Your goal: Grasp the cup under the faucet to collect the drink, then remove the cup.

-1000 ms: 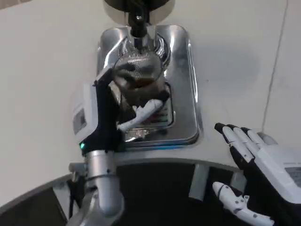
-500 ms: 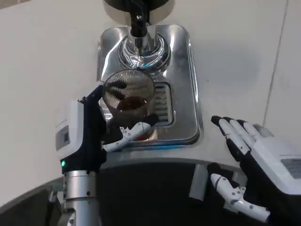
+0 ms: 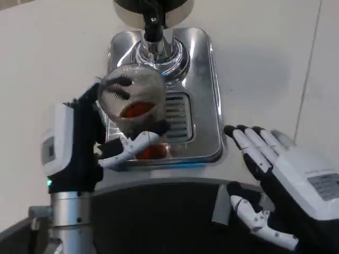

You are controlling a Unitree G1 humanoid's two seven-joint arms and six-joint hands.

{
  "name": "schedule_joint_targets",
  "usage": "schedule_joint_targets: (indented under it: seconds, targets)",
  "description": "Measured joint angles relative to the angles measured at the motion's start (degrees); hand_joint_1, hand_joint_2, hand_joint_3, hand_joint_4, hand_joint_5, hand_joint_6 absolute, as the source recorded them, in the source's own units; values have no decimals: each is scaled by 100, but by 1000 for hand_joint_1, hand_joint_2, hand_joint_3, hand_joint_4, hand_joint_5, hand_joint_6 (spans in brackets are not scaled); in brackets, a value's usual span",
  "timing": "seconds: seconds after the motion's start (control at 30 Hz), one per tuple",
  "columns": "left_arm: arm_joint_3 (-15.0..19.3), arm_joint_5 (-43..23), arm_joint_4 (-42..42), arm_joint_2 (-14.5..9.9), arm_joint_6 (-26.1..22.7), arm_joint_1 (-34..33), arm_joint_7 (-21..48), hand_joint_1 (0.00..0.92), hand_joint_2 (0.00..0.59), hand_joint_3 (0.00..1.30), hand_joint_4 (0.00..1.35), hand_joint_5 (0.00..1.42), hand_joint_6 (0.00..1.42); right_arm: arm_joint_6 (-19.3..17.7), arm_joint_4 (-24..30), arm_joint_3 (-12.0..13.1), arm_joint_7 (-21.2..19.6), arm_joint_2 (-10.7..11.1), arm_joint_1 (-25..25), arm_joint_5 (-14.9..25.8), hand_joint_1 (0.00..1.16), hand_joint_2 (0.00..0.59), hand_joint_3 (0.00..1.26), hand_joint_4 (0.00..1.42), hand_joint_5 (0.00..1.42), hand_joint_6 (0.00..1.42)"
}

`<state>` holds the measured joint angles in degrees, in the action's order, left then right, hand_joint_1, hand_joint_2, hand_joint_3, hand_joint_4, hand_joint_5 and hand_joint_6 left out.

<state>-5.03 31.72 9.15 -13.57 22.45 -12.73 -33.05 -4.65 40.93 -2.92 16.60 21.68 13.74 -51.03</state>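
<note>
A clear glass cup (image 3: 133, 100) with a reddish-brown drink in its bottom is held by my left hand (image 3: 90, 143), whose fingers wrap its sides. The cup is lifted and sits to the left of the faucet (image 3: 153, 24), over the left part of the shiny metal drip tray (image 3: 204, 90). My right hand (image 3: 280, 180) hovers at the lower right with its fingers spread and holds nothing, just right of the tray's front corner.
The dispenser's round base (image 3: 153, 5) stands at the top, above the tray's grille (image 3: 177, 116). White table surface (image 3: 47, 63) extends left and right of the tray. A dark curved edge (image 3: 159, 211) of the robot's body runs along the bottom.
My left hand has drawn the cup away from under the faucet, toward the left and front, and lifted it. My right hand has crept forward a little toward the tray.
</note>
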Motion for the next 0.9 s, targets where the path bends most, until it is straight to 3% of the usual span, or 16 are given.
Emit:
schedule_joint_targets:
  seconds: [0.47,0.57,0.9]
  targets:
    - [182,-1,-1298,-254,224,990,863,714,54,1287,1155,1354,1424,-674,-78,-7,-538,163,186,-111,62,586,0,0,0,0]
    - [230,-4,-1636,-355,391,1354,1066,714,54,1287,1155,1358,1424,-817,62,24,-622,162,461,-138,61,586,0,0,0,0]
    - [393,-204,-2300,-352,613,1962,1487,714,54,1287,1155,1360,1424,-1235,703,110,-709,140,1026,-202,56,586,0,0,0,0]
